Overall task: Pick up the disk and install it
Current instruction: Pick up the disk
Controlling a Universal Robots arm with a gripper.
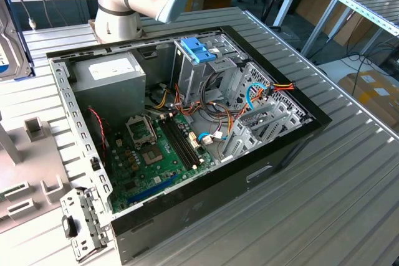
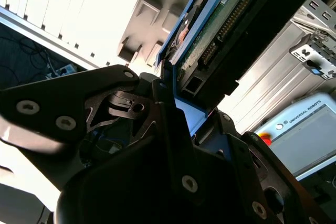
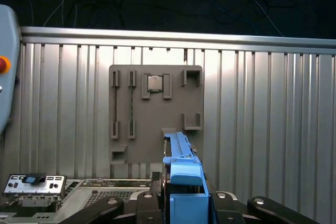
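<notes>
Disk (image 2: pixel 231 19) clamped in the gripper (image 2: pixel 181 103), held well clear of the case.

Your second wrist view shows the black fingers (image 2: pixel 160 103) closed on the disk's blue-railed end, with its green circuit-board face bared. The first wrist view gives you the disk (image 3: pixel 181 156) as a thin blue edge, with a grey slotted fixture plate (image 3: pixel 155 114) on the ribbed table (image 3: pixel 273 108) behind it. In the exterior view the disk (image 1: pixel 9 35) sits at 10 o'clock from the open computer case (image 1: pixel 249 172), well apart from the blue bay latch (image 1: pixel 198 50) at the case's 12 o'clock.

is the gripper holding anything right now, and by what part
Yes: the gripper holds the disk, clamped across its two broad faces at one end; the rest sticks out past the fingers.
</notes>
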